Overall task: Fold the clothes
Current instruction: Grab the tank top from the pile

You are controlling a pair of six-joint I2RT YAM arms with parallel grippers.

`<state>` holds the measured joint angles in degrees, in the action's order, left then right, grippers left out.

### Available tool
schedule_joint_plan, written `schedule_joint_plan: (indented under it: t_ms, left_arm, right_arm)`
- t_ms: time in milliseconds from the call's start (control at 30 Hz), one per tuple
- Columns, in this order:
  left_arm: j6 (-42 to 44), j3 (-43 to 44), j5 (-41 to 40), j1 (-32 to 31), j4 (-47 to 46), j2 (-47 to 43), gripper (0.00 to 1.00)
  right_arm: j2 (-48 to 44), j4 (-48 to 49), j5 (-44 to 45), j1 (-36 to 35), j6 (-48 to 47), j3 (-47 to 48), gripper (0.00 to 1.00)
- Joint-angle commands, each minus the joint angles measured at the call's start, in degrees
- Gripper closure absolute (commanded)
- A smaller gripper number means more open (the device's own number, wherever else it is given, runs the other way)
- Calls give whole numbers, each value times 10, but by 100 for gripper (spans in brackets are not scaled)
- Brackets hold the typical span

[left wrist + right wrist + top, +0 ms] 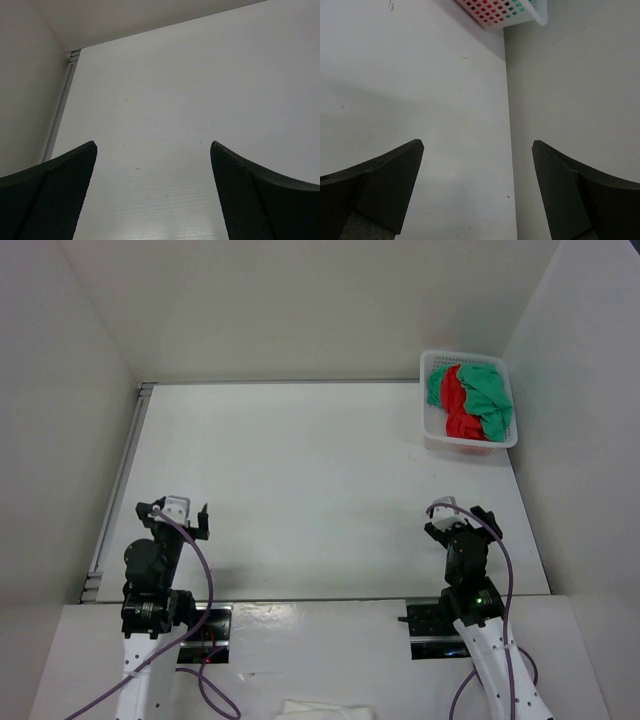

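Garments are lying bunched in one white lattice basket (512,435) that is standing in the far right corner of the table (300,480), close against the right wall. You are seeing the green T-shirt (492,400) crumpled there, with the red garment (455,405) running through the middle of it, so green is showing on both sides of the red. This placement is reading as a supply position: the basket is keeping the load off the folding area, and the broad white surface in front of the arms is serving as the place to spread the shirt. Both arms are sitting low near their bases at the near edge, well apart from the basket, which is suiting a ready pose with no folding step begun. The left gripper (176,512) is holding its jaws spread wide with nothing between them; its wrist view is showing only table between the two fingers. The right gripper (462,524) is likewise gaping wide and carrying nothing. It is facing toward the basket corner, so you are probably going to reach with that arm first. Count as follows: two arms, two grippers, one basket, one green shirt, one red garment. Whether further items are lying underneath, you cannot tell.
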<state>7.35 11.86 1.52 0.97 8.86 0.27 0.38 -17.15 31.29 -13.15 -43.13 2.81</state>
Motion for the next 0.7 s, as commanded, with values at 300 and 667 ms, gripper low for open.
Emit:
schedule_joint_plan:
  t_ms: [300,667]
  left_arm:
    - [75,22,-11,-1,-115,-51,0]
    - [110,477,-130,-1,116,405,0]
  right_arm:
    - [-46,82,69,-4,-65,35,2]
    - [268,13,46,1,95,362,2]
